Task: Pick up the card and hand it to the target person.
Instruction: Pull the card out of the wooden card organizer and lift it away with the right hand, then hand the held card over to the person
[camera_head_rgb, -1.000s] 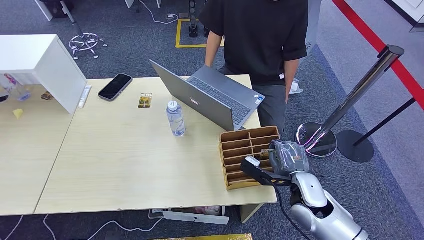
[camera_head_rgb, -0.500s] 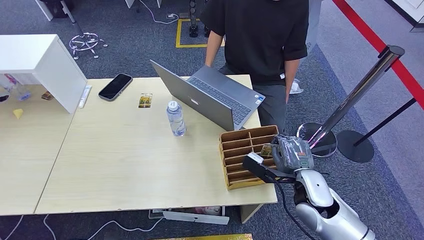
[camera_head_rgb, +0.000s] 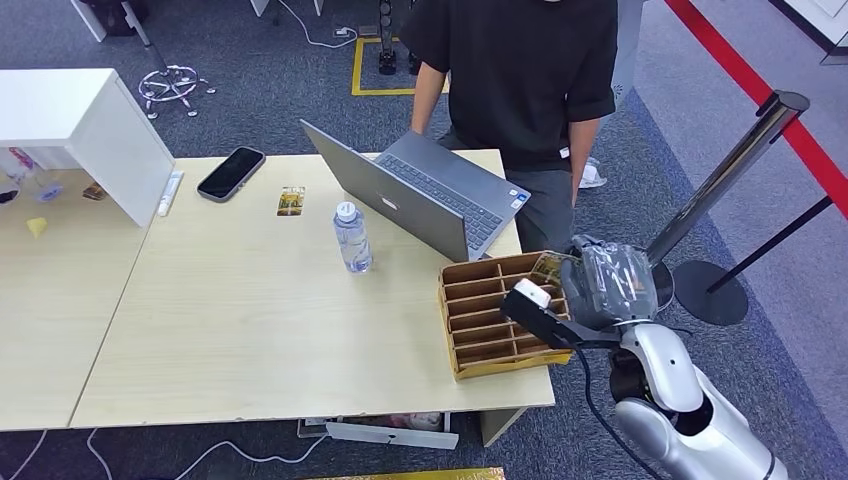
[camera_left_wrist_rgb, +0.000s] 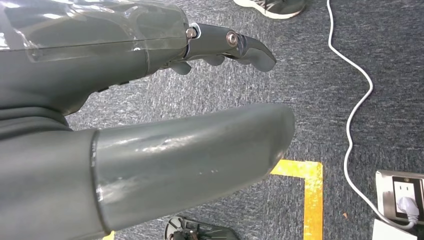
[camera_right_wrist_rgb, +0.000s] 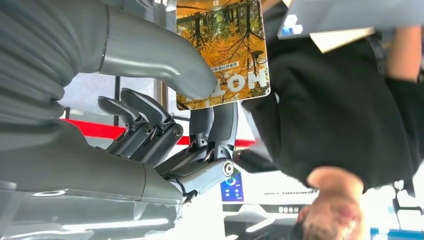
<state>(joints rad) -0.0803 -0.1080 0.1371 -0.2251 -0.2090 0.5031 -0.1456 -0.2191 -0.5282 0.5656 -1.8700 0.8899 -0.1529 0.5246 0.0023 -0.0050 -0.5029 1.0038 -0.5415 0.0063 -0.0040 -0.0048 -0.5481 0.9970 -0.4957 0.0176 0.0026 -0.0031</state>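
- One card (camera_right_wrist_rgb: 222, 50) is sitting pinched between the thumb and fingers of my right hand (camera_head_rgb: 610, 285), lifted just above the wooden organizer (camera_head_rgb: 495, 315).
- I am seeing my left hand (camera_left_wrist_rgb: 150, 125) hanging empty, fingers apart.
- I am judging the thin pinch risky: swinging toward the person (camera_head_rgb: 520, 80) could slip the card out.

A pale wooden table (camera_head_rgb: 250, 330) carried an open grey laptop (camera_head_rgb: 420, 195), a clear water bottle (camera_head_rgb: 351, 237) standing upright, a black phone (camera_head_rgb: 231, 173), a small card (camera_head_rgb: 291, 201) lying flat and a brown divided organizer (camera_head_rgb: 490, 315) at its right edge.
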